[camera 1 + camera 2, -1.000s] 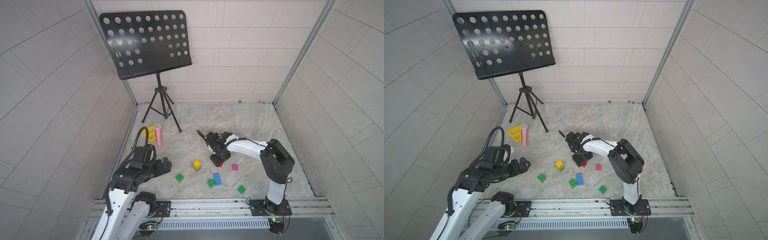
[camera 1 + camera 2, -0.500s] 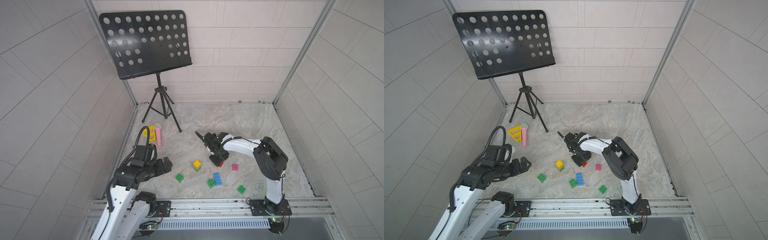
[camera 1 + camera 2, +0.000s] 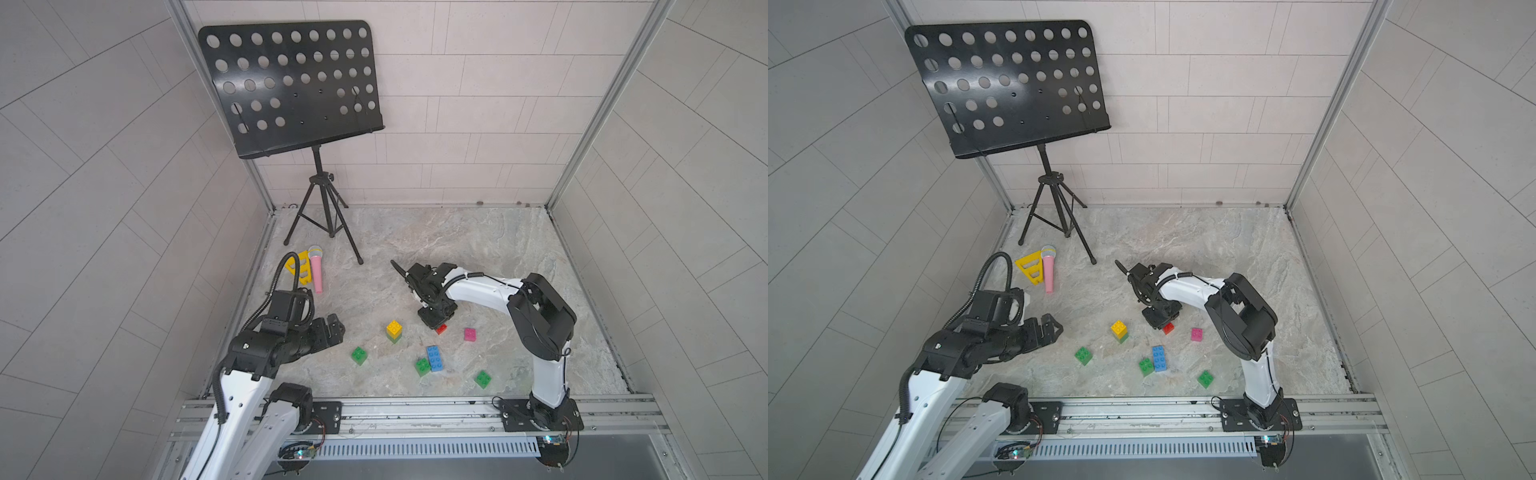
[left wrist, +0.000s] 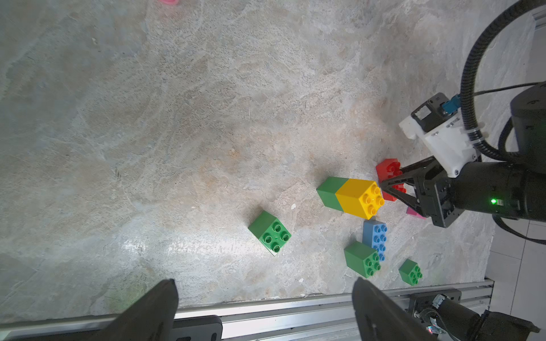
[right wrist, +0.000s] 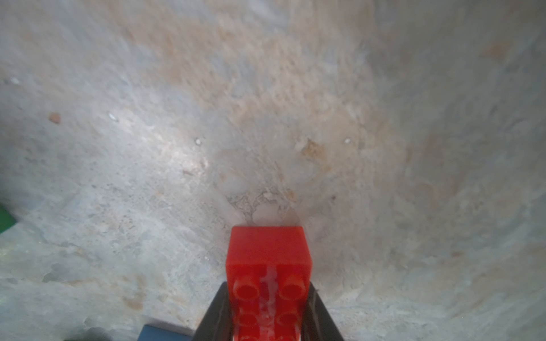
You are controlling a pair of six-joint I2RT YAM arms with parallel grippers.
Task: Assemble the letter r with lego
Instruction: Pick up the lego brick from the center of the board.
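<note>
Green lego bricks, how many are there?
4 green bricks: one under the yellow brick, one alone nearer the left arm, one beside the blue brick, one near the right arm's base. None seems hidden.

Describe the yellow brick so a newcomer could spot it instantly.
From the black perforated metal music stand, come forward across the marbled tabletop. The yellow studded plastic brick there is the only one stacked, sitting atop a green square brick.

I'm seeing my right claw (image 3: 434,323) pointing down at the desk (image 3: 457,241) and covering most of the red brick (image 3: 441,329). Near it, the yellow brick (image 3: 394,327) is sitting on a green brick (image 3: 395,338), and the pink brick (image 3: 469,334) is lying apart. My left claw (image 3: 336,328) is hanging well away.
</note>
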